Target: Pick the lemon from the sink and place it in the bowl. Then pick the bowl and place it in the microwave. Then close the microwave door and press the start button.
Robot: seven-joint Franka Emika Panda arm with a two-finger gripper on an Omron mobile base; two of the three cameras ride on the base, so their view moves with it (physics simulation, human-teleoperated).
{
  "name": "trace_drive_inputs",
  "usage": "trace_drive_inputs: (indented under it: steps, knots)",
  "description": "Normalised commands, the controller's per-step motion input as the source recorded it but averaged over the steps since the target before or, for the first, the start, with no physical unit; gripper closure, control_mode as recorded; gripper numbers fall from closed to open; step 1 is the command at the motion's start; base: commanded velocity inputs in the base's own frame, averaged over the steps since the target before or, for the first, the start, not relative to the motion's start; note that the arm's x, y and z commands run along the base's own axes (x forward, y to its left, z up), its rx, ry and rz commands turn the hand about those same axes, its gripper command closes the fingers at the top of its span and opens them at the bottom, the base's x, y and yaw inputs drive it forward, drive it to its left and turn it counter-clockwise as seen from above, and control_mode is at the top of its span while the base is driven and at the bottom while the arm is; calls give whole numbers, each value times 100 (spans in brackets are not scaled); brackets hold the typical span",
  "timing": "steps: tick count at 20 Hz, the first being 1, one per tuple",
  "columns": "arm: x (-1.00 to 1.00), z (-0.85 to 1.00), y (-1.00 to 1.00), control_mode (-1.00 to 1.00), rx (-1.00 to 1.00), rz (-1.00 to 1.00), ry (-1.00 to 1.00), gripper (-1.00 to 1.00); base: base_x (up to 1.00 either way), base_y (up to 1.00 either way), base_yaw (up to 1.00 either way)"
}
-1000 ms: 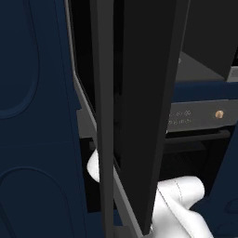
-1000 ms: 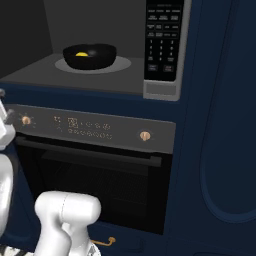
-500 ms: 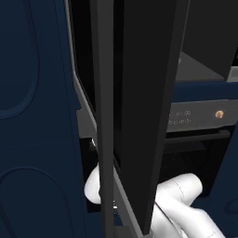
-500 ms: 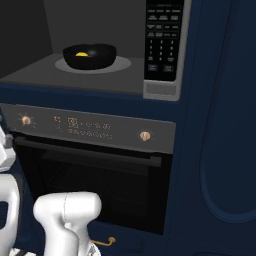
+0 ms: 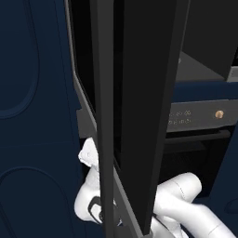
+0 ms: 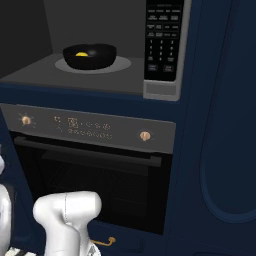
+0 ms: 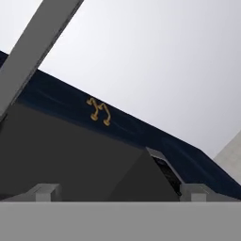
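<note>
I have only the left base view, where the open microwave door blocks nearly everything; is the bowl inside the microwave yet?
Observer: Yes. The right base view shows the bowl sitting on the floor of the microwave.
Operator: Thank you. Is the lemon in it?
Observer: Yes, the lemon lies inside the bowl.
Operator: And how does the claw stand?
Observer: In the hand view the claw is open, with nothing between its fingertips.
</note>
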Motion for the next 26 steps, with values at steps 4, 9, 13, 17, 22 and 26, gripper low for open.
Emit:
trace_drive_inputs:
  steps: [4,9,13,17,22,26]
  knots:
    - [0,-34,60,-100,0,0,3,-100,0,0,0]
    - [0,-27,65,-100,0,0,0,-100,0,0,0]
    - [1,-14,66,-100,0,0,0,-100,0,0,0]
    - [0,0,63,-100,1,0,-4,-100,0,0,0]
    - [-2,18,59,-100,2,0,-9,-100,0,0,0]
    - [0,33,44,-100,5,0,-8,-100,0,0,0]
